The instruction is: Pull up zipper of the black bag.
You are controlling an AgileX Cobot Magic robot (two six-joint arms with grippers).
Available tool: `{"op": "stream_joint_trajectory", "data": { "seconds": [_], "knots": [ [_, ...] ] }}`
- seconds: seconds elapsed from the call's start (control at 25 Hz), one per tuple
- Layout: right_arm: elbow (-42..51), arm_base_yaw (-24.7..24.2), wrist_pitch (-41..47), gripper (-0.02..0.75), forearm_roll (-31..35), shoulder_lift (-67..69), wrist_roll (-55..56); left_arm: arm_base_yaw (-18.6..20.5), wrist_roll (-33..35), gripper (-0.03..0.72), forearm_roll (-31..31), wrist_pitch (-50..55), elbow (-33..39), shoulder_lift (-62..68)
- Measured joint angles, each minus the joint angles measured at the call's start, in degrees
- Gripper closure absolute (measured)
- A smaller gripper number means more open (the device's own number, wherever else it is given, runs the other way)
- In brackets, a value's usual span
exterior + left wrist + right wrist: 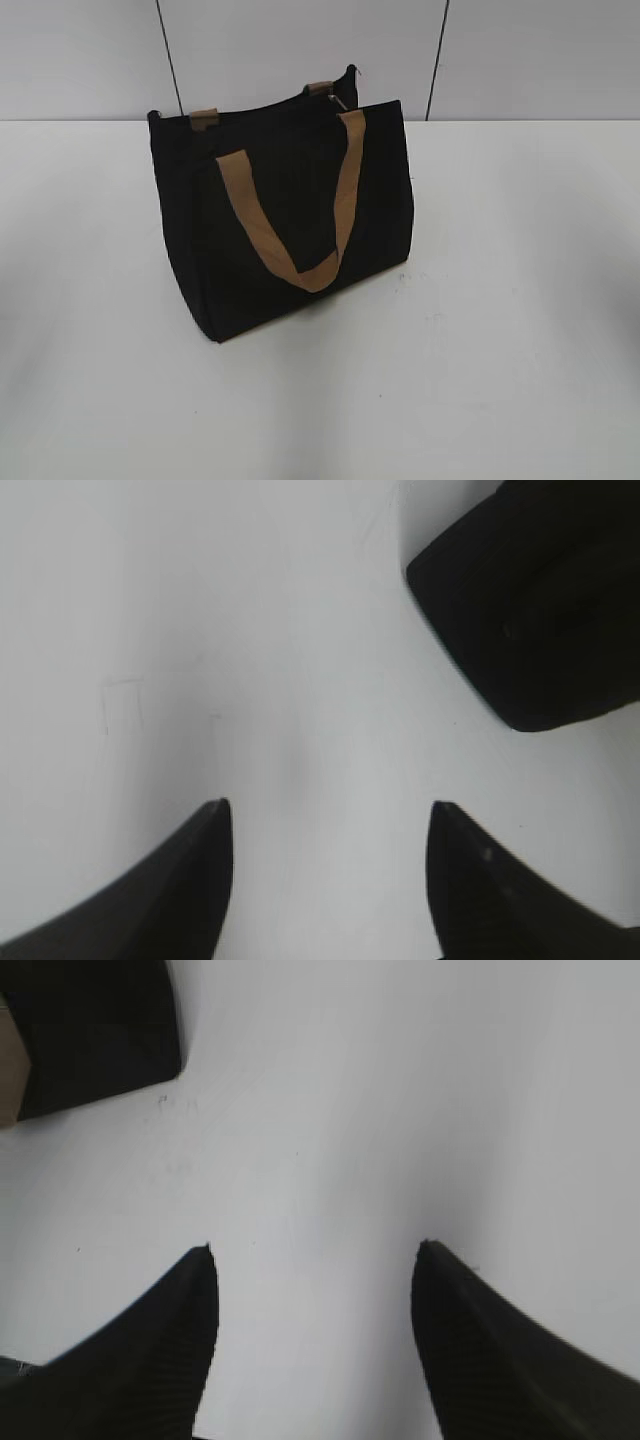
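The black bag stands upright on the white table, a little left of centre, with a tan handle hanging down its front. A small silvery piece of the zipper shows at the rim's far right end; the track itself is hard to make out. A corner of the bag shows at the upper right of the left wrist view and at the upper left of the right wrist view. My left gripper and right gripper are both open, empty, over bare table, apart from the bag. Neither arm shows in the exterior view.
The white table stretches around the bag on all sides. A grey panelled wall stands behind the table's far edge. A second tan handle peeks over the bag's back rim.
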Motion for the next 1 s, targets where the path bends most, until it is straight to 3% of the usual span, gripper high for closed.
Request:
{"op": "stream_joint_trajectory", "data": {
  "seconds": [0.56, 1.0],
  "knots": [
    [27.74, 0.0, -4.08, 0.26, 0.57, -23.47, -0.78, 0.0, 0.0, 0.239, -0.24, -1.78, 18.93, -25.29],
    [43.12, 0.0, -5.8, 0.26, 0.57, -41.81, -0.83, 0.0, 0.0, 0.245, -2.86, -0.21, 27.21, -41.56]
  ]
}}
